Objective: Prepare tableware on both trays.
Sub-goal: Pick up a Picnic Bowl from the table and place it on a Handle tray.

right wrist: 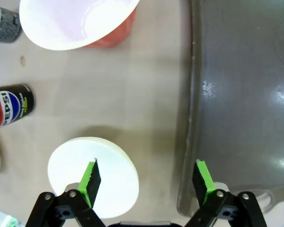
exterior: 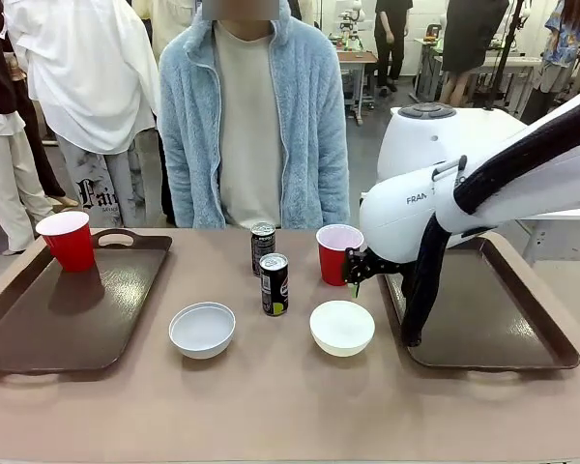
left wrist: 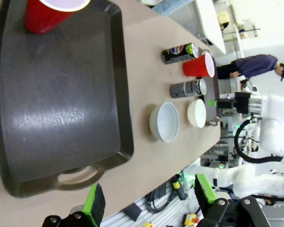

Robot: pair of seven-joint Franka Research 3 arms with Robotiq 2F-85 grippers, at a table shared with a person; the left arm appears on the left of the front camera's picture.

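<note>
Tableware mostly waits on the bare table [exterior: 271,411] around the nearer can [exterior: 274,284]. The second can [exterior: 262,246] stands just behind it, one bowl [exterior: 202,329] to its near left, the other bowl [exterior: 342,327] to its near right, and a red cup [exterior: 338,253] just right of it. The other red cup [exterior: 68,240] stands on the left tray [exterior: 77,329], well left of that can. The right tray [exterior: 503,319], well right of it, shows no tableware. The right gripper [exterior: 358,271] hovers right of the can, between cup and bowl, jaws spread and holding nothing, probably lining up a pick. The left gripper [left wrist: 149,194], likewise spread and unladen, hangs off the left tray's handle end, seemingly parked clear.
</note>
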